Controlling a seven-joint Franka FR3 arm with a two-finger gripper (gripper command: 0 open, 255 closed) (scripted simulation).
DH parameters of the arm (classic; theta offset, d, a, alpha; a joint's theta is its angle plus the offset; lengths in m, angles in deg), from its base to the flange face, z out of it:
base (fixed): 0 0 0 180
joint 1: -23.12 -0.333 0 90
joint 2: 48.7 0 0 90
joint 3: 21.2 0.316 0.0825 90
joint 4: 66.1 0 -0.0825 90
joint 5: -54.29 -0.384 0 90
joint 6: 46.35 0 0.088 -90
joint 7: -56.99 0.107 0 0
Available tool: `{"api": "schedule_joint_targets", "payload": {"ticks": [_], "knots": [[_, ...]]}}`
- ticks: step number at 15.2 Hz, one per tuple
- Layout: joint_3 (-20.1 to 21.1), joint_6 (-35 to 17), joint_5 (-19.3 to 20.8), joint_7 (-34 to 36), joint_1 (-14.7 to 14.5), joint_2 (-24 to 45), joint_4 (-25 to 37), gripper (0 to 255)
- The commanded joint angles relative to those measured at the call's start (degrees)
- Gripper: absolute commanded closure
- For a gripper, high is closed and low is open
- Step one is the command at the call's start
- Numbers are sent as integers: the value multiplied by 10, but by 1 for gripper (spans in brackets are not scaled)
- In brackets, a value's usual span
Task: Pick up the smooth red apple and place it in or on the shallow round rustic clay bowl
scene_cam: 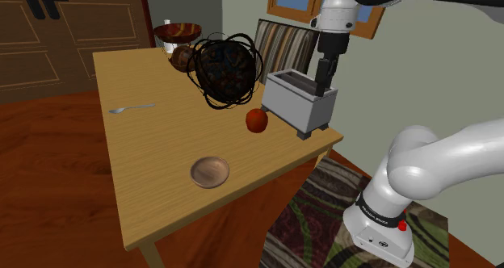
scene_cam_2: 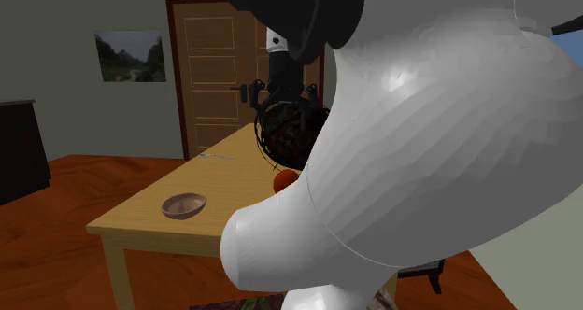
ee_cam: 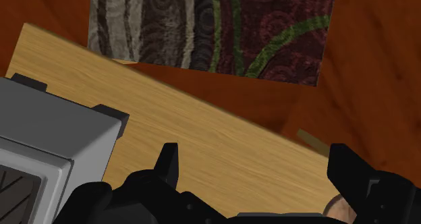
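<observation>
The black two-finger gripper [scene_cam: 325, 86] hangs released, fingers apart, above the table, beside the grey boxy toaster [scene_cam: 300, 101]. The smooth red apple [scene_cam: 257, 120] sits beside the toaster, well apart from the shallow round brown bowl [scene_cam: 210, 172].

Singles all round, and a pair of bowls
One table [scene_cam: 153, 195], one red apple [scene_cam: 257, 121], one toaster [scene_cam: 300, 103], one spoon [scene_cam: 131, 108], one dark wire ball [scene_cam: 226, 69], one brown pot [scene_cam: 182, 58], one striped chair [scene_cam: 283, 44], one patterned rug [scene_cam: 317, 218]; two bowls, one shallow clay bowl [scene_cam: 210, 172] and one patterned bowl [scene_cam: 178, 35]
</observation>
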Motion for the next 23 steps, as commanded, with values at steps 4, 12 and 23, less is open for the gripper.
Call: {"api": "schedule_joint_targets", "payload": {"ticks": [4,12,23], "knots": [[11,-62,12,8,2,43,-8,0],[35,-214,55,39,14,181,6,0],[57,-356,149,111,35,395,107,0]]}}
